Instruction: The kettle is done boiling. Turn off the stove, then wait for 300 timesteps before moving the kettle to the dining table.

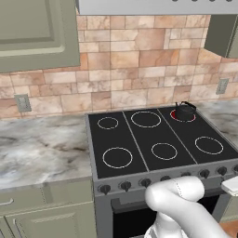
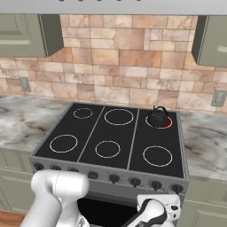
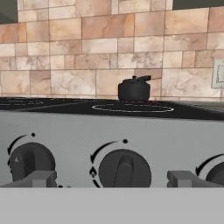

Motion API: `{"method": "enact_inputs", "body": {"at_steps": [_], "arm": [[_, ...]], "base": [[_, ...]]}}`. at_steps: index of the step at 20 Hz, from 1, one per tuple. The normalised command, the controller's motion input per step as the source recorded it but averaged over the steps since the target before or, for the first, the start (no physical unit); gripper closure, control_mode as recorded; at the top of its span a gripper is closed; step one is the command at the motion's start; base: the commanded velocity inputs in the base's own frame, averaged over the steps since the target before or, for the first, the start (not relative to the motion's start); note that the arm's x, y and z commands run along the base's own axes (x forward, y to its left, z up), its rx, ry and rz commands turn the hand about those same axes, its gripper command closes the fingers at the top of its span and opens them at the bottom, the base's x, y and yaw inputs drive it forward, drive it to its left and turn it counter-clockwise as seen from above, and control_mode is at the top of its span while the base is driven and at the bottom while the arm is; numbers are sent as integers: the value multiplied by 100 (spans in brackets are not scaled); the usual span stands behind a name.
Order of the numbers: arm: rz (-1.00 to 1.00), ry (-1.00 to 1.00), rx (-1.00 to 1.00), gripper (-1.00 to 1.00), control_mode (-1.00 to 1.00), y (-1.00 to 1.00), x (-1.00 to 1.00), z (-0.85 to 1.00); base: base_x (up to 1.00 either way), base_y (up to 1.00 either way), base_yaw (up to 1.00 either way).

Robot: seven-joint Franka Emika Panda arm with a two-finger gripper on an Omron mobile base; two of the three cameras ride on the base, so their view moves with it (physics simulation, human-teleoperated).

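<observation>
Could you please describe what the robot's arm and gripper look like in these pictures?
The arm is smooth, glossy white, with fat rounded tubular links and a dark joint near the wrist. The gripper ends in two small, blocky dark grey fingertips. No cables or markings are visible.

The kettle (image 2: 158, 117) sits on the stove's (image 2: 111, 137) back right burner (image 2: 159, 121); knobs (image 2: 114, 178) line the stove's front edge.

Arm screens stove front; knob markings plain in the hand view

The white arm (image 1: 179, 204) hides part of the oven door (image 1: 125, 218) and, in the right base view, the leftmost knobs. The kettle (image 3: 134, 89) covers most of the red burner (image 2: 165, 124) beneath it; its spout is too small to make out. In the hand view, the right-hand knob (image 3: 216, 173) is cut by the edge, and the wall cabinets (image 1: 158, 5) by the top.
</observation>
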Motion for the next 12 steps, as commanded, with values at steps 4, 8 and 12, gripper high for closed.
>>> {"method": "enact_inputs", "body": {"at_steps": [4, 8, 12], "arm": [[-1, 0, 0, -100, -100, 0, 15, -5], [0, 0, 0, -100, -100, 0, 16, -3], [0, 0, 0, -100, -100, 0, 11, -5]], "base": [[0, 0, 0], [0, 0, 0], [0, 0, 0]]}}
